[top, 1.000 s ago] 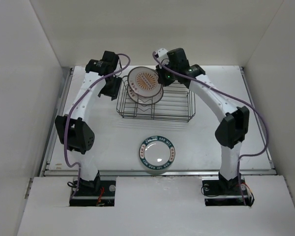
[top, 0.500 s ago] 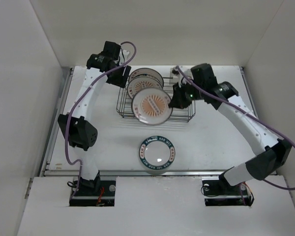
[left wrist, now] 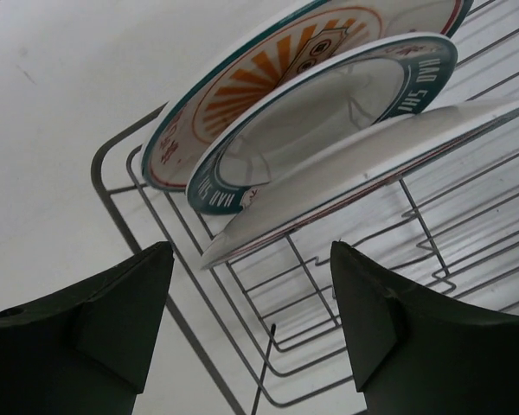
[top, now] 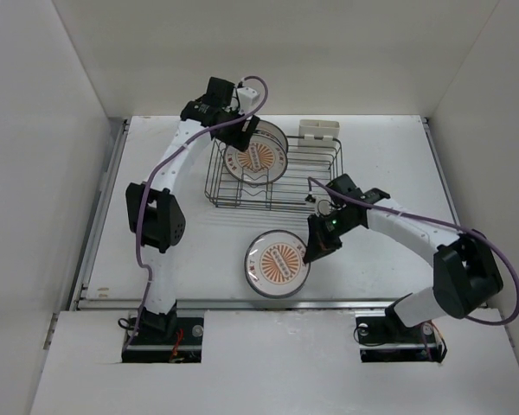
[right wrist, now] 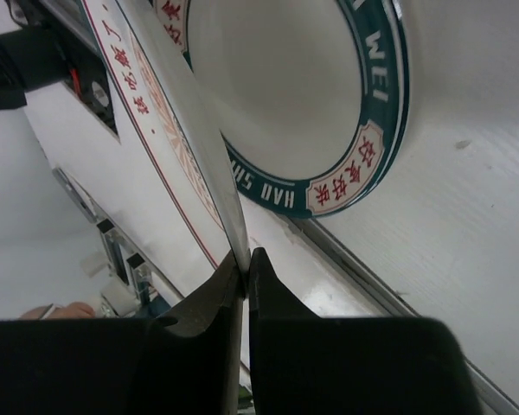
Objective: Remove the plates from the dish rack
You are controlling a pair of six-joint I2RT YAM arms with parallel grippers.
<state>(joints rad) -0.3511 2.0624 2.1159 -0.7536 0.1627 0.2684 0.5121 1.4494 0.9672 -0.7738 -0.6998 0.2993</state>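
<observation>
1. Since half a second ago, the right arm has swung toward us from the near edge of the dish rack. It has carried the sunburst plate to the near middle of the table. The left gripper has shifted right, over the rack's far-left corner.
2. The white table carries the dish rack at its far middle.
3. From above, we see the standing plates only as a bunch at the rack's left end, with a sunburst face turned toward us. The left wrist view separates the standing plates into three. A sunburst one is farthest from the camera, a teal-banded one is in the middle, and a plain white underside is nearest. All three lean in the zigzag dividers.
4. From above, the sunburst plate lies face up and hides almost all of what is under it. The right wrist view shows the teal-rimmed plate flat on the table just beneath, with the sunburst plate tilted over it. We cannot tell whether the two touch.
5. The right gripper pinches the sunburst plate's right rim. In its own view the right gripper is closed to a thin slit on that edge.
6. The left gripper is spread wide with nothing between its fingers. It hovers just beside the standing plates, apart from them.
7. A cream holder sits on the rack's far right edge. Purple cables run along both arms. The left wrist blocks our overhead sight of the rack's far-left corner.
</observation>
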